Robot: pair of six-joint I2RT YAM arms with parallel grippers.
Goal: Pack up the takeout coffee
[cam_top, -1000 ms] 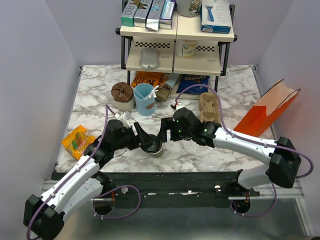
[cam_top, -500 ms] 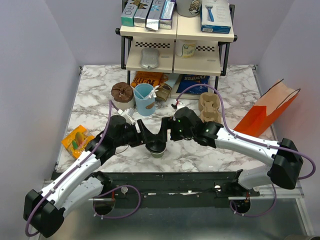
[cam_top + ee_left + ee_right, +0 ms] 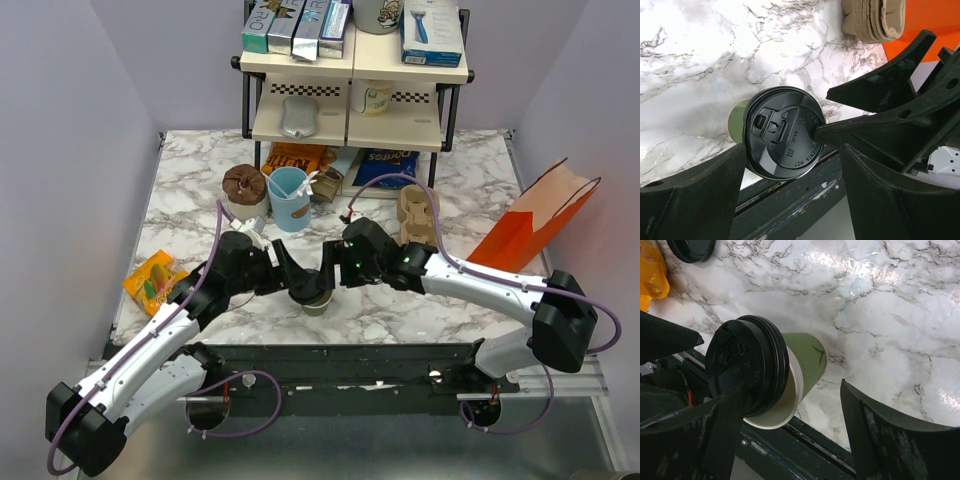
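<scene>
The takeout coffee (image 3: 312,296) stands tilted near the table's front edge. It has olive-green sides (image 3: 807,360) and a black lid (image 3: 782,132). The lid sits askew, and the cup's white rim (image 3: 782,407) shows under it. My left gripper (image 3: 288,272) is at the cup's left and my right gripper (image 3: 328,268) at its right, their fingers crossing over it. In the left wrist view the left gripper (image 3: 792,150) is open around the lid, and one right finger (image 3: 865,131) touches the lid's edge. The right gripper (image 3: 792,385) is open, with the lid against its left finger (image 3: 715,440).
A stack of brown pulp carriers (image 3: 418,215) and an orange paper bag (image 3: 540,225) lie to the right. A light blue cup (image 3: 288,198), a brown-topped cup (image 3: 245,190) and a shelf rack (image 3: 355,90) stand behind. An orange snack packet (image 3: 155,282) lies left. A loose black lid (image 3: 690,247) is nearby.
The left jaws have widened off the cup. The right gripper has stayed at about the same place over the lid. The cup has stayed near the front edge.
</scene>
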